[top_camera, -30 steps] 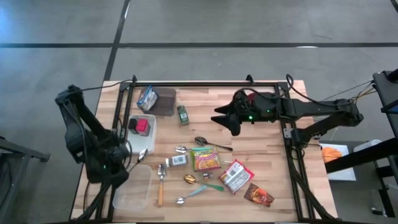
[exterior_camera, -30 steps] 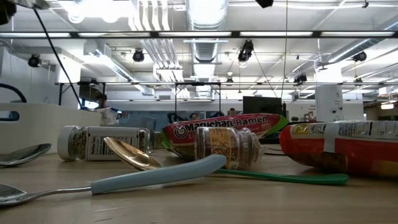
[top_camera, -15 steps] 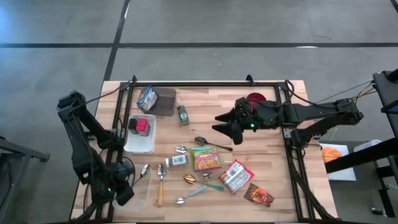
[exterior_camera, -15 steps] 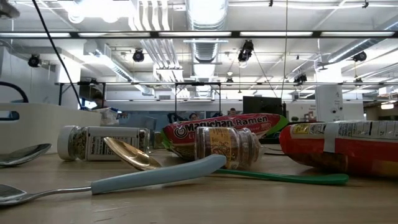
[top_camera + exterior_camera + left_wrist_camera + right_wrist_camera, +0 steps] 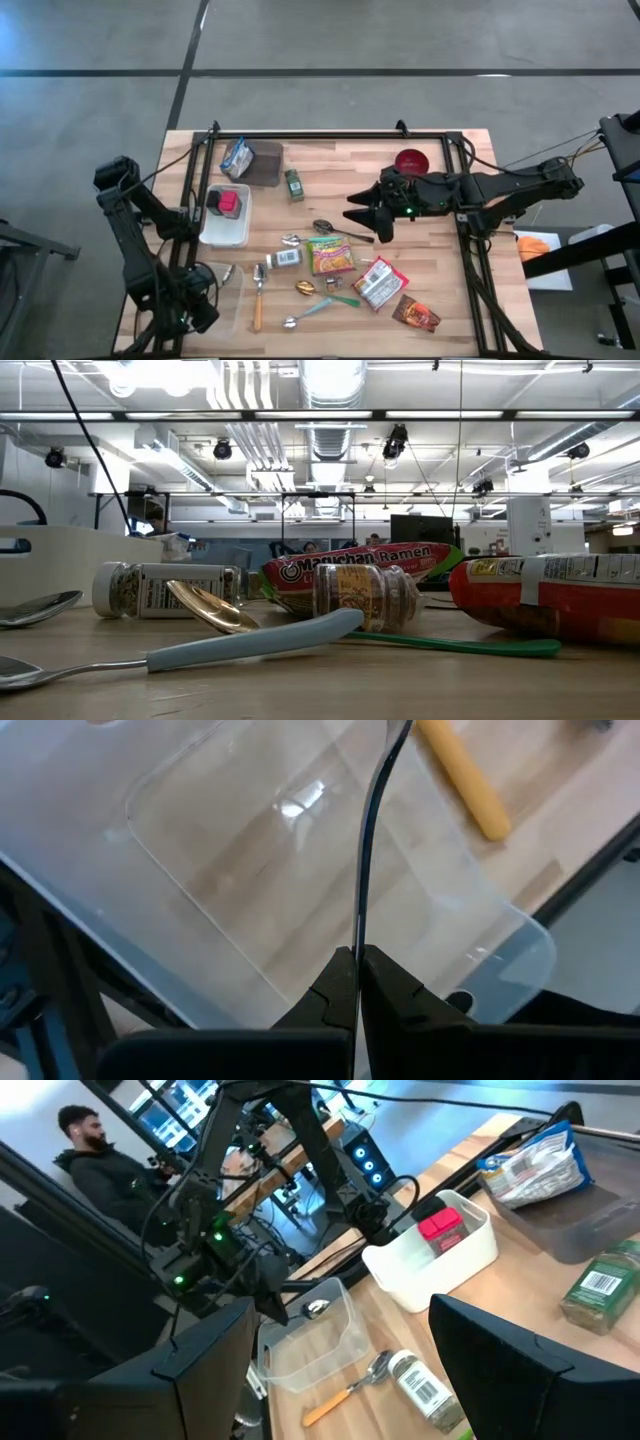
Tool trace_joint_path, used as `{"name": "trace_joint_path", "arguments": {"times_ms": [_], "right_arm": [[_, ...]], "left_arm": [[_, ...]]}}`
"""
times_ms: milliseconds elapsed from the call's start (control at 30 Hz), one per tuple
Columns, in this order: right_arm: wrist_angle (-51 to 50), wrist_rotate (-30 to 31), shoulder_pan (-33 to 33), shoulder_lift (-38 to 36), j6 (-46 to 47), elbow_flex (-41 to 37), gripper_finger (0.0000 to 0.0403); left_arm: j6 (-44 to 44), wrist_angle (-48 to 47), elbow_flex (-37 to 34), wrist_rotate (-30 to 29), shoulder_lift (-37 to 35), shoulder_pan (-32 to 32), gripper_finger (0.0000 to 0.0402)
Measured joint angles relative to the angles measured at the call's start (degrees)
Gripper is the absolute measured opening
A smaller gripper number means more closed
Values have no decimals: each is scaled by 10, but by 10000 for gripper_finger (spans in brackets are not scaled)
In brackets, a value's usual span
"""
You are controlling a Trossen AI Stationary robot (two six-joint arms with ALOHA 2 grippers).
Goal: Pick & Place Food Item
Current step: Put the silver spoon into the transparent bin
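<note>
L gripper (image 5: 356, 982) is hanging over the clear container (image 5: 300, 890) at the table's front-left corner, fingers (image 5: 395, 990) clenched tight on a thin spoon handle (image 5: 366, 840); bowl end out of shot. R gripper (image 5: 362, 212) is hovering above mid-table w/ fingers (image 5: 520, 1370) spread wide, gripping nothing. Ramen pack (image 5: 331, 255) is lying flat mid-table, beside the spice jar (image 5: 285, 258), untouched.
</note>
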Motion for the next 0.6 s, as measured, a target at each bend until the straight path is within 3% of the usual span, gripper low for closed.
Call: {"name": "trace_joint_path", "arguments": {"times_ms": [600], "right_arm": [[0, 11, 31, 0, 7, 0, 295]], "left_arm": [[-29, 171, -131, 37, 0, 1, 0]]}}
